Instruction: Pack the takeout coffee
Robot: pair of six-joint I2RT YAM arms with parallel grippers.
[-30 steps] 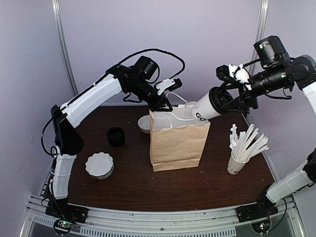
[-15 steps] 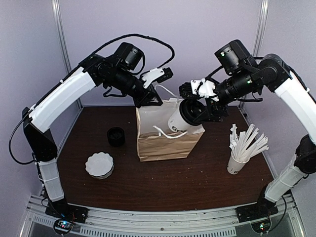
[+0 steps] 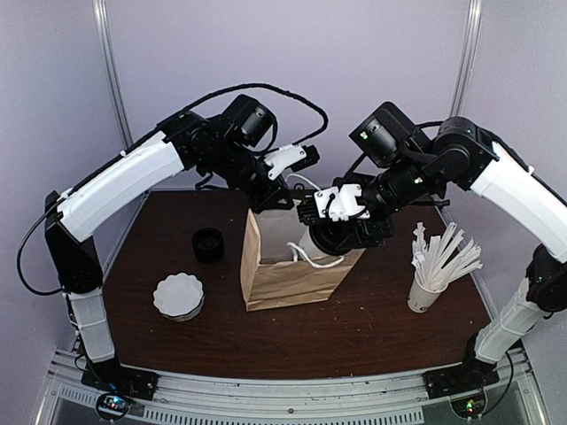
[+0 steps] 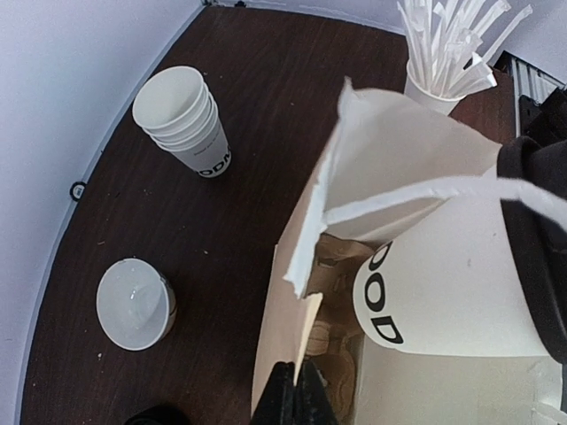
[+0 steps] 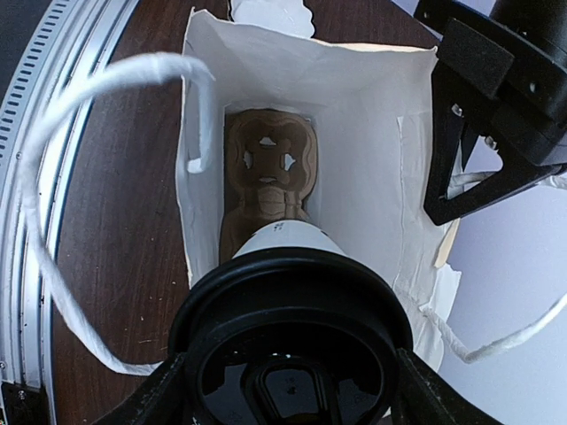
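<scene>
Brown paper bag [image 3: 292,279] stood on the dark tabletop [image 3: 177,341], its rim pinched by the fully closed left end effector [image 4: 297,394] to hold the mouth agape. Spread wide, the right end effector [image 5: 292,390] gripped the black-lidded white paper cup [image 4: 452,292] partway into that mouth, above a moulded pulp carrier [image 5: 266,173].

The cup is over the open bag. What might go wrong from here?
1. The left fingers pinch the bag at a rim that looks torn. More pull may rip it and let the mouth sag.
2. The bag's cord handle lies across the cup held in the right fingers. It may snag the lid on the way down.
3. The cardboard tray at the bottom has small holes, so the cup may miss and tip.
</scene>
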